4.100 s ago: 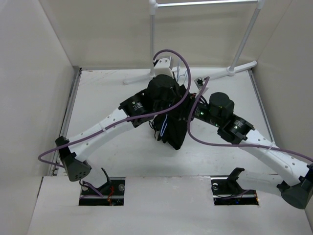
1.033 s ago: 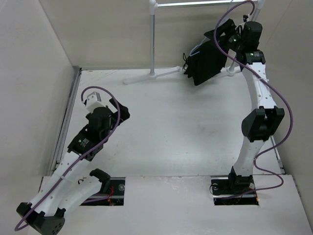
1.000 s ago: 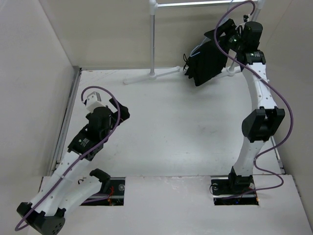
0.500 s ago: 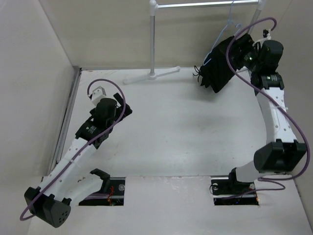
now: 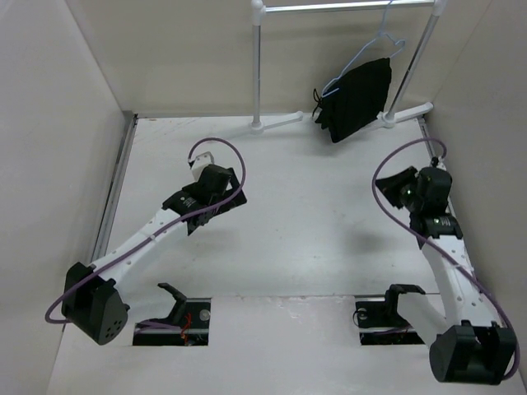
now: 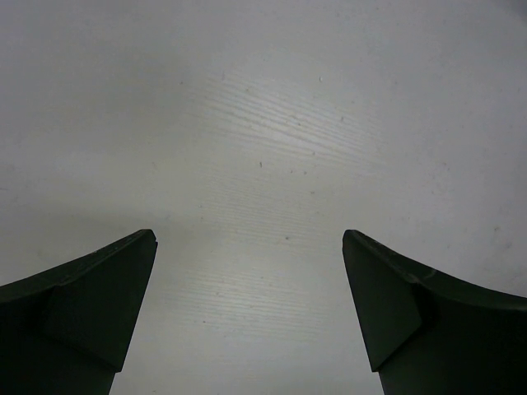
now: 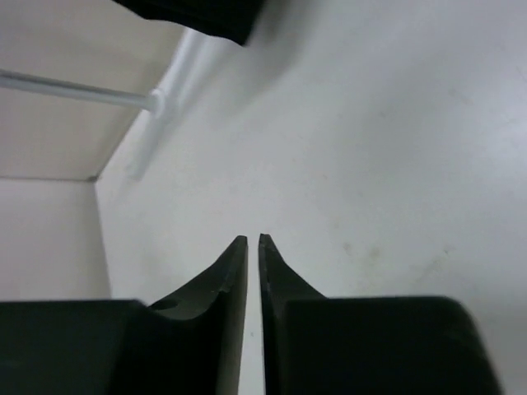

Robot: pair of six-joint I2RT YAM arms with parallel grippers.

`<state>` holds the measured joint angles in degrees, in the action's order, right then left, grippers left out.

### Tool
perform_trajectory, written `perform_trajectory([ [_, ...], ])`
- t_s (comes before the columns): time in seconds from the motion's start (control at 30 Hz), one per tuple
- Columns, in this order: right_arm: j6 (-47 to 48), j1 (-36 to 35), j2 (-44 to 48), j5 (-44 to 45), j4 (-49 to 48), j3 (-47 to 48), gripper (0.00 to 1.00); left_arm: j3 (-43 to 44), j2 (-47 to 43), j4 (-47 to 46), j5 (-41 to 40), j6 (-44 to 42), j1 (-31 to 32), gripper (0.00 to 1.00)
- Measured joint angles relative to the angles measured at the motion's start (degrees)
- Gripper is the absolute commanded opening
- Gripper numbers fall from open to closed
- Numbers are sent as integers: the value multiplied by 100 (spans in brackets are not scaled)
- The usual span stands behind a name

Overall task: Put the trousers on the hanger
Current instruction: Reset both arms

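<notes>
Black trousers [image 5: 356, 99] hang folded over the thin pale hanger [image 5: 346, 71], whose hook sits on the white rack rail [image 5: 329, 6] at the back right. No gripper touches them. My right gripper [image 5: 395, 183] is over the table's right side, well in front of the rack. Its jaws [image 7: 253, 240] stand almost together with nothing between them. The trousers' lower edge [image 7: 198, 12] shows at the top of the right wrist view. Over the bare table left of centre, my left gripper [image 5: 218, 210] is open and empty [image 6: 249, 247].
The rack's two white poles [image 5: 257, 66] [image 5: 416, 62] stand at the back, with floor feet [image 5: 276, 122] reaching onto the table. One pole [image 7: 82, 89] and a foot [image 7: 177, 82] show in the right wrist view. White walls close in the left, back and right.
My right gripper has let go of the hanger, dropped from the rail to the table's right side and closed. The hanger with trousers now hangs free. My left arm has reached further in.
</notes>
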<state>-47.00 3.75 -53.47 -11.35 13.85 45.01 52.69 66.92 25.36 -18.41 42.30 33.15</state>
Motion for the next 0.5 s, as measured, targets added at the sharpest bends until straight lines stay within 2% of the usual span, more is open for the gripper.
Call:
perform_trajectory([
  [0.03,-17,0,162,107,118,-258,23,0,48,9,11,0,39,100],
  [0.17,-76,-11,715,422,551,-968,54,-4,125,22,44,0,190,100],
  [0.23,-96,-76,955,575,680,-1169,64,-20,142,17,46,0,258,100],
  [0.33,-92,-236,1204,745,820,-1305,69,-68,192,11,103,0,328,100],
  [0.5,-98,-310,1333,885,907,-1331,71,-72,350,-50,258,0,378,100],
])
